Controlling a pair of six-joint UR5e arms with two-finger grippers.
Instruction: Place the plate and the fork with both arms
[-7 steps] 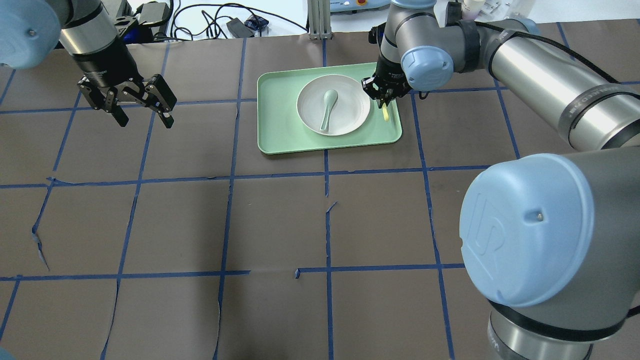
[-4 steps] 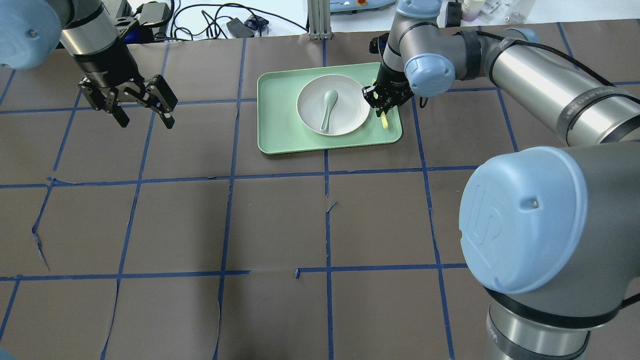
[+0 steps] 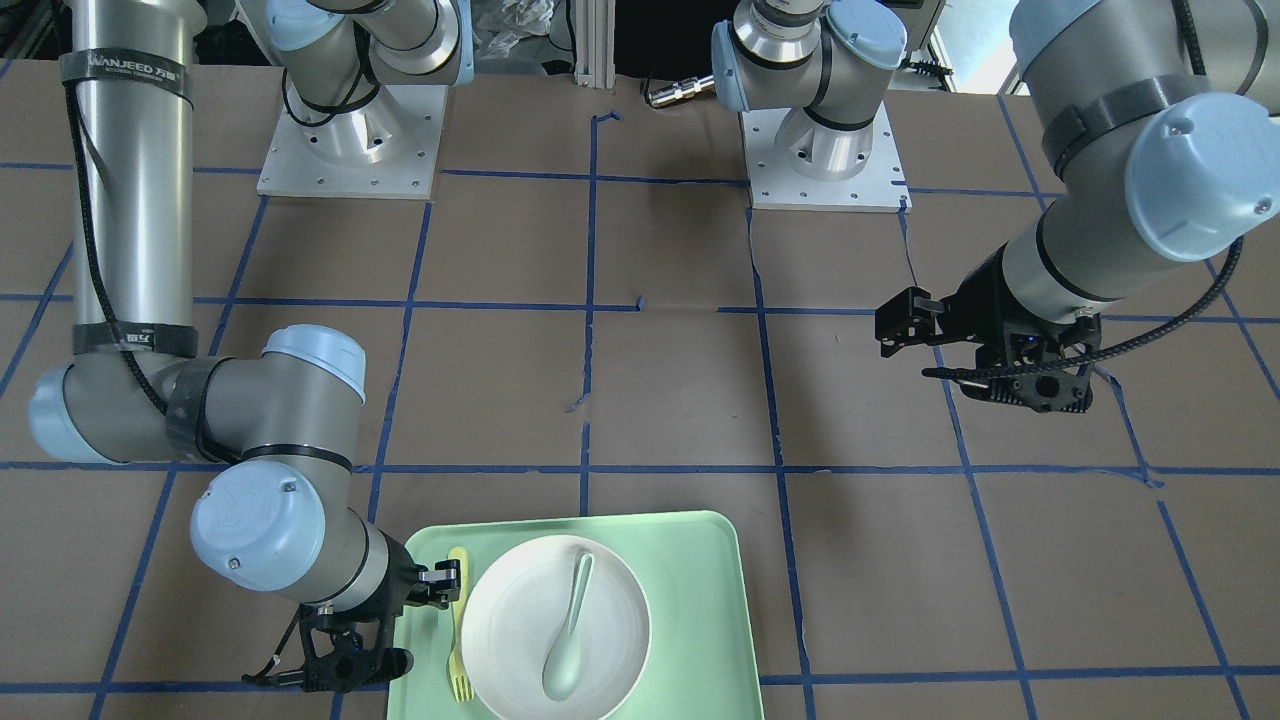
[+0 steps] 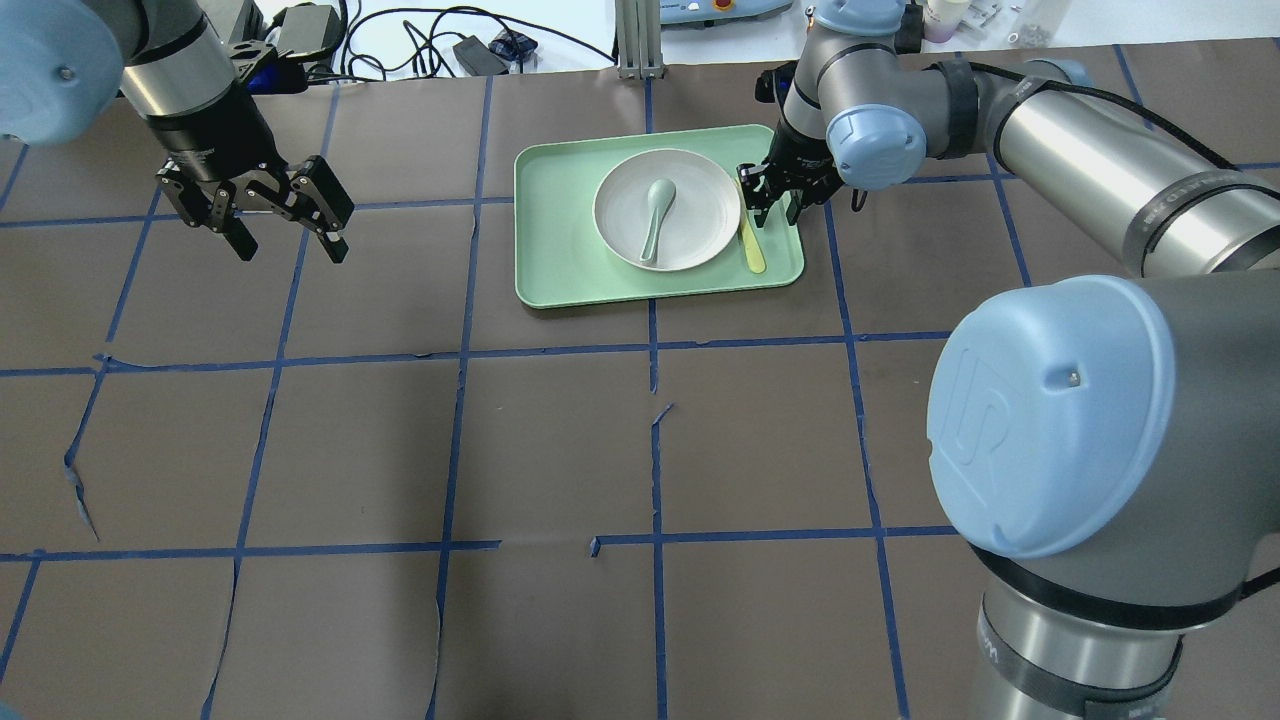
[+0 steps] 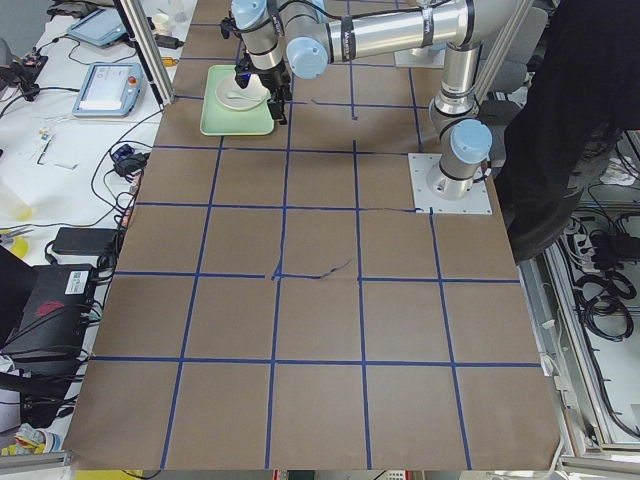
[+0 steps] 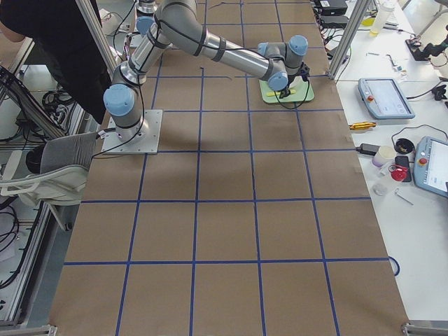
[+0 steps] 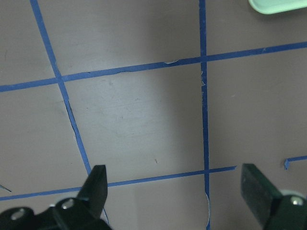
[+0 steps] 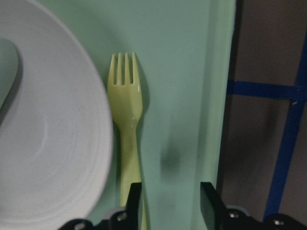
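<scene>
1. The right hand [image 4: 774, 212] hangs over the right-hand edge of the mint-green tray [image 4: 560, 250], fingers spread and gripping nothing.
2. The fork [image 4: 752, 248] lies flat on the tray, close against the rim of the plate [image 4: 705, 205]. Its handle end is below the spread fingers and its tines point away from the robot.
3. The plate sits in the tray and carries a grey-green spoon [image 4: 655, 215].
4. The left hand [image 4: 290, 245] hovers over bare table [image 4: 400, 450], well apart from the tray, fingers spread and empty
</scene>
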